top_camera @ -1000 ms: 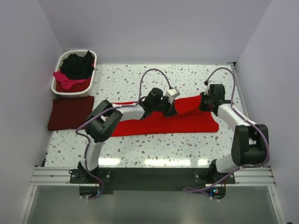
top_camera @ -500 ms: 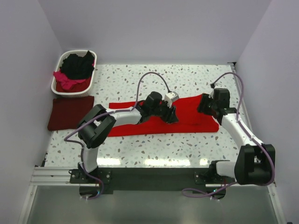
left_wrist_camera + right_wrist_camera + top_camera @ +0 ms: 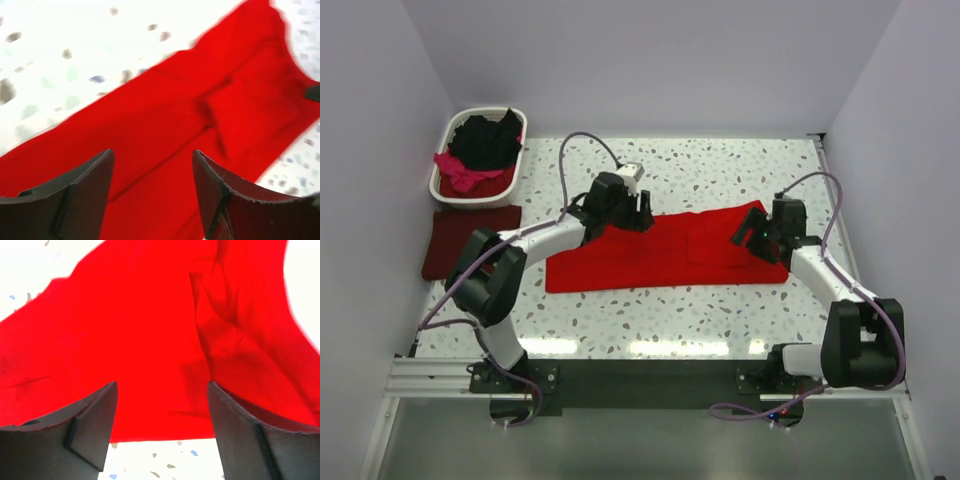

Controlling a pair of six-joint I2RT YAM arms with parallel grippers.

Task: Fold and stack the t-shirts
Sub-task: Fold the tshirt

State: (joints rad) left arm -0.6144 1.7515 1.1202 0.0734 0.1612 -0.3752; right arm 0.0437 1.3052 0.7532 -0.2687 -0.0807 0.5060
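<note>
Left arm (image 3: 535, 238) hides the near right corner of the maroon t-shirt (image 3: 455, 240)

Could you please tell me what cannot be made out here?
- Top view: the left arm covers the far-left edge of the red shirt and a near corner of the maroon shirt.
- Top view: basket contents beneath the black shirt and pink shirt.
- Left wrist view: blur smears the red shirt's creases.

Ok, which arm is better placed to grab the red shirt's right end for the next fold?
Right, likely: the right claw, open, is over the shirt's right end; the left claw is at its far edge, left of middle.
</note>
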